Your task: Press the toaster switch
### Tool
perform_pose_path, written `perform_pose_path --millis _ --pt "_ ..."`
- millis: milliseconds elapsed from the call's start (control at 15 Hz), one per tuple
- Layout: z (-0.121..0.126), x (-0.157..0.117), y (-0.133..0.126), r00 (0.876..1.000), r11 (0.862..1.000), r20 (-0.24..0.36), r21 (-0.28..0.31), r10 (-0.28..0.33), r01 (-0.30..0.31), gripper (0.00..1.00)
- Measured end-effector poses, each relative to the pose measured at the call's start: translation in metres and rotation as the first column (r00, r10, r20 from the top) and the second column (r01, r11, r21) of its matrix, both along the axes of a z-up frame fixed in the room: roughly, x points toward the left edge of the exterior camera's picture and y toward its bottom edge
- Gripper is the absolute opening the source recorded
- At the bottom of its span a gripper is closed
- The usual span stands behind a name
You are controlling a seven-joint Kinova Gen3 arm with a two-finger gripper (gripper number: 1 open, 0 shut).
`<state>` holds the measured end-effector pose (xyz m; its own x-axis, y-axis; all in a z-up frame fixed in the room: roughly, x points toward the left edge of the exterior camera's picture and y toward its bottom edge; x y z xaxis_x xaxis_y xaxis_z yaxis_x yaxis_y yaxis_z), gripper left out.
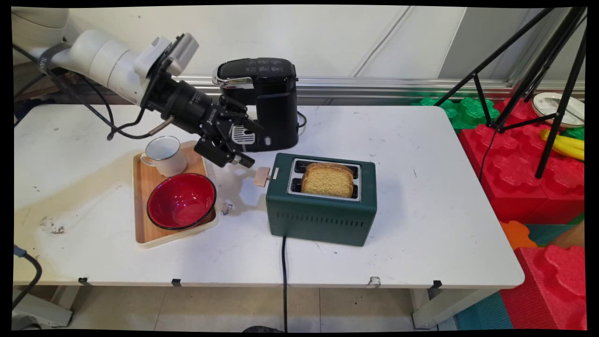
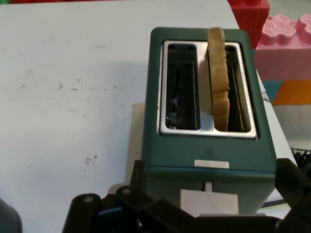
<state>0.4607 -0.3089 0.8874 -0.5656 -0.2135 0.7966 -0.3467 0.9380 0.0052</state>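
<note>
Toaster (image 2: 209,145) lever (image 2: 209,201) partly hidden by claw (image 1: 241,140) linkage.

Green toaster (image 1: 322,206) (image 2: 209,145): two-slot, standing upright on the white desk (image 1: 421,224), cord trailing off the near edge. Slice of toast (image 1: 327,180) (image 2: 218,82) is sticking up from one slot; the other is sitting empty. Pale lever (image 1: 262,176) (image 2: 209,203) is projecting from its left end, just beside the gripper (image 1: 239,150).

On the tabletop (image 1: 398,234), a tray (image 1: 140,206) holding mug (image 1: 164,154) and bowl (image 1: 181,200) lies left of the toaster (image 1: 323,210), coffee machine (image 1: 266,98) behind.
</note>
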Motion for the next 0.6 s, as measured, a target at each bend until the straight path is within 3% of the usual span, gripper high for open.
perform_pose_path --millis 400,467,600 --pt "-0.0086 0.0027 0.0006 1.000 1.000 0.029 0.013 -0.002 0.001 1.00" --pt "-0.0096 0.0031 0.0007 0.999 1.000 0.033 0.014 -0.002 0.002 0.00" --pt "-0.0111 0.0035 0.0010 0.999 1.000 0.037 0.016 -0.003 0.002 0.00"
